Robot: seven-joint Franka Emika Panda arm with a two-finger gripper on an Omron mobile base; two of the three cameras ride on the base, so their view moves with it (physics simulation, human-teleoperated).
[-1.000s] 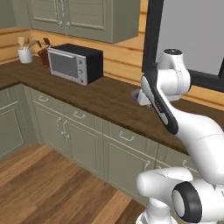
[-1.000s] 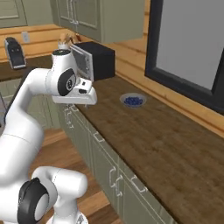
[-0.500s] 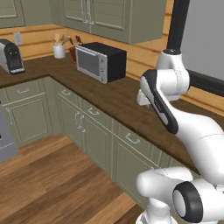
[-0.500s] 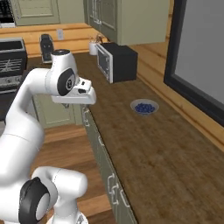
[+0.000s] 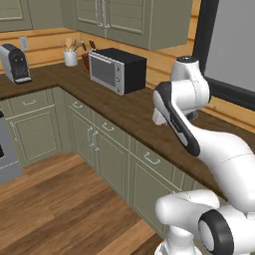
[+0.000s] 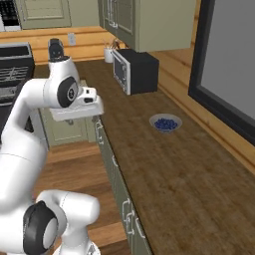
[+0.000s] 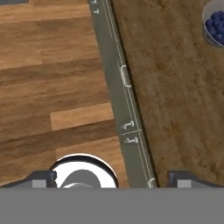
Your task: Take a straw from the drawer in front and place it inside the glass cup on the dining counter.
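Observation:
My gripper (image 7: 112, 180) points straight down over the front edge of a dark wood worktop (image 7: 175, 100) and is open, its two fingertips (image 7: 43, 179) far apart with nothing between them. In the right base view the gripper (image 6: 74, 113) hangs level beside the worktop edge. Sage-green drawer fronts with silver handles (image 5: 152, 158) (image 7: 125, 75) run under the worktop, all shut; I cannot tell which is the wide task drawer. The straw, the glass cup and the dining counter are out of view.
On the worktop stand a black microwave (image 5: 118, 69) (image 6: 134, 69), a bowl of blueberries (image 6: 166, 123) (image 7: 214, 24), a utensil holder (image 5: 71, 57) and a coffee machine (image 5: 15, 62). A stove (image 6: 15, 69) is at the far left. Open wood floor (image 5: 60, 199) lies beside the cabinets.
The whole scene has shifted in both base views, so the base has turned to the left. The arm has shifted slightly to the left and the gripper stays open.

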